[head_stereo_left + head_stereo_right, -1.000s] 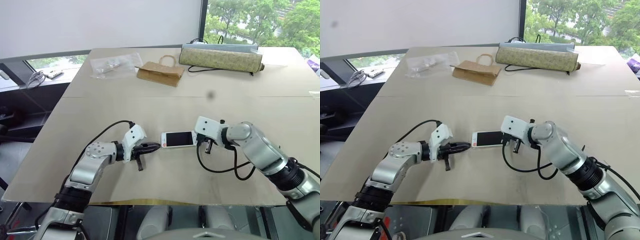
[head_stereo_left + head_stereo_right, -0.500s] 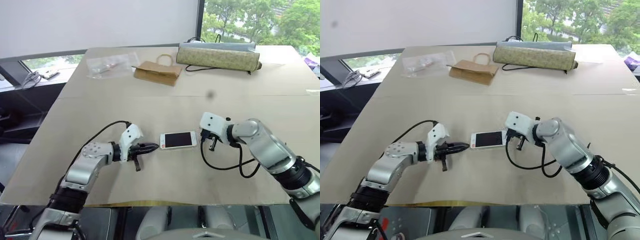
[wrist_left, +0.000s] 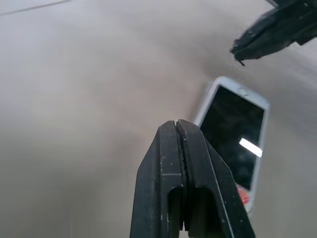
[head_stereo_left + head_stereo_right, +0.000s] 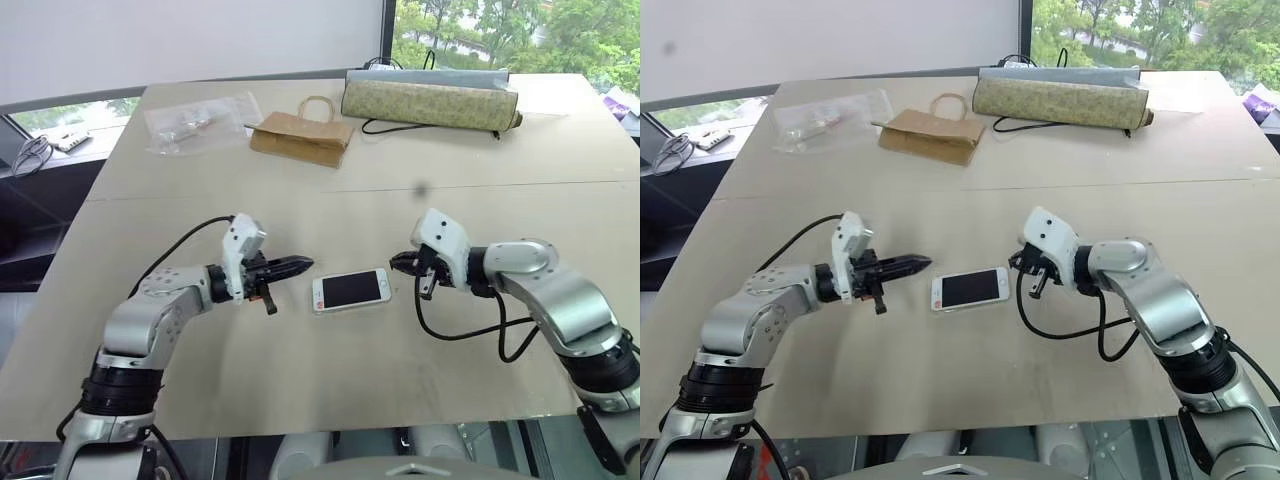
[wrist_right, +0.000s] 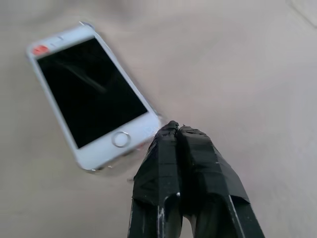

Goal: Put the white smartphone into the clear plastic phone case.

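The white smartphone [image 4: 350, 290] lies flat on the tan table [image 4: 330, 390], black screen up, between my two grippers. A thin transparent rim hugs its corners in the right wrist view: the clear plastic phone case [image 5: 154, 118], with the phone lying in it. My left gripper [image 4: 305, 264] hovers just off the phone's left end, shut and empty, pointing at it. My right gripper [image 4: 397, 263] hangs a little off the phone's right end, shut too, holding nothing. The left wrist view shows the phone [image 3: 233, 134] beyond my shut fingertips [image 3: 168, 136].
At the table's far side lie a crinkled clear bag [image 4: 200, 118] of small items, a brown paper bag [image 4: 300, 137] and a long olive roll [image 4: 430, 100] with a black cable. The table's front edge runs close below both arms.
Both grippers have risen off the table. The right one has lifted up from the phone's right end, which it touched a second ago. The phone has stayed put; the camera shifted.
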